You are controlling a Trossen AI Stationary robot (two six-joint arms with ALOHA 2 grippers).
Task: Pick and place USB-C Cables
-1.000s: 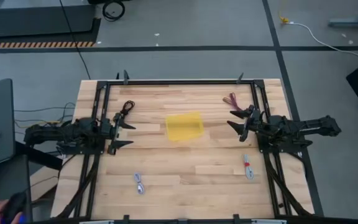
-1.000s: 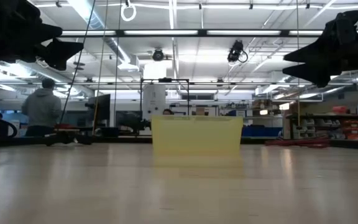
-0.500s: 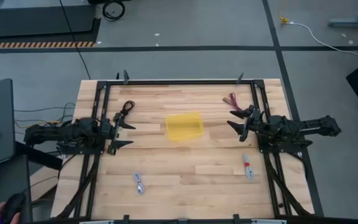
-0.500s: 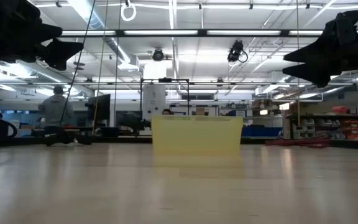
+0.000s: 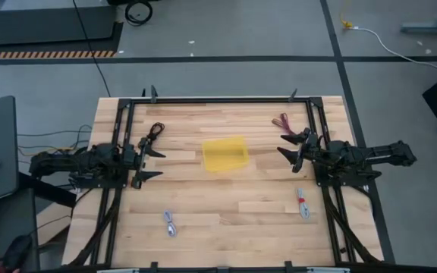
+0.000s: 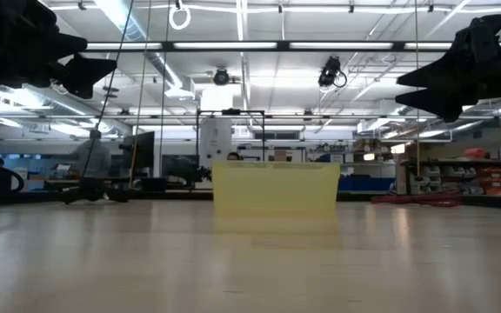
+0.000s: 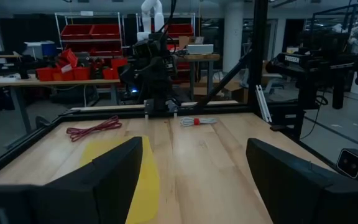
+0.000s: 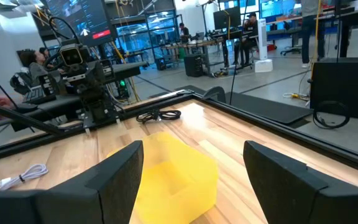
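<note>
Four cable bundles lie flat on the wooden table. The black one (image 5: 155, 133) sits near the far left, the dark red one (image 5: 284, 121) near the far right, the grey-silver one (image 5: 170, 224) near the front left, and the white one with a red band (image 5: 303, 203) near the front right. A yellow bin (image 5: 225, 153) stands at the table's middle. My left gripper (image 5: 152, 163) hovers open above the left side, pointing at the bin. My right gripper (image 5: 290, 147) hovers open on the right, facing it.
A black frame rail (image 5: 218, 99) runs along the table's far edge and down both sides. Bare wood lies between the bin and each gripper. A person (image 6: 92, 159) moves in the room behind the table. A long white cord with a yellow end (image 5: 370, 34) lies on the floor.
Both arms have kept still and the cables have not moved. Only the person in the room behind the table has walked toward the right of the low view.
</note>
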